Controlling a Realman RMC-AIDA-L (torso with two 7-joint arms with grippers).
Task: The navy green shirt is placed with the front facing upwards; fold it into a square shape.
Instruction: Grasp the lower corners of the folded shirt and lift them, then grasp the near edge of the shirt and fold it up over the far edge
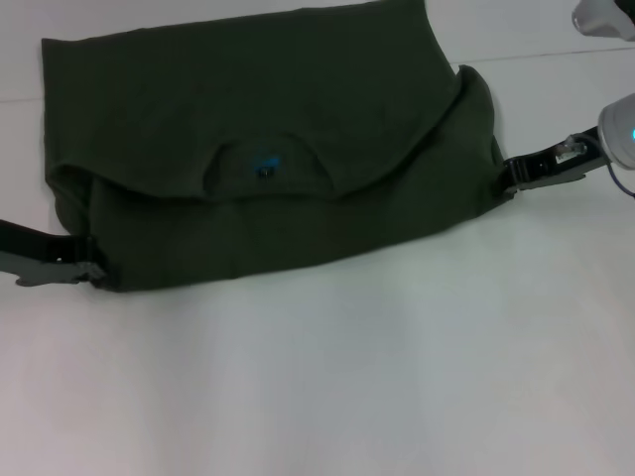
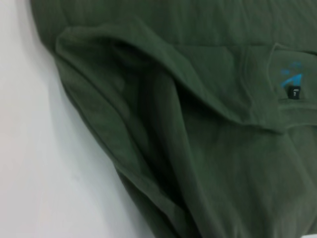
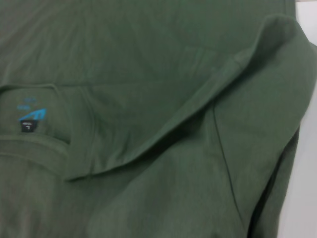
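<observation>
The navy green shirt (image 1: 268, 188) lies on the white table, doubled over into a wide band. Its upper layer drapes forward in a curved flap, under which the round collar and the small blue-and-black neck label (image 1: 264, 166) show. My left gripper (image 1: 91, 266) is at the band's near left corner, shut on the fabric edge. My right gripper (image 1: 508, 178) is at the right end, shut on a pulled-out point of cloth. The wrist views show only folds of the shirt (image 2: 198, 148) (image 3: 163, 124) and the label (image 2: 292, 84) (image 3: 30, 119), with no fingers in them.
Bare white table (image 1: 327, 377) stretches in front of the shirt and to both sides. A faint seam (image 1: 556, 52) crosses the table behind it. White parts of my right arm (image 1: 620, 129) hang at the upper right.
</observation>
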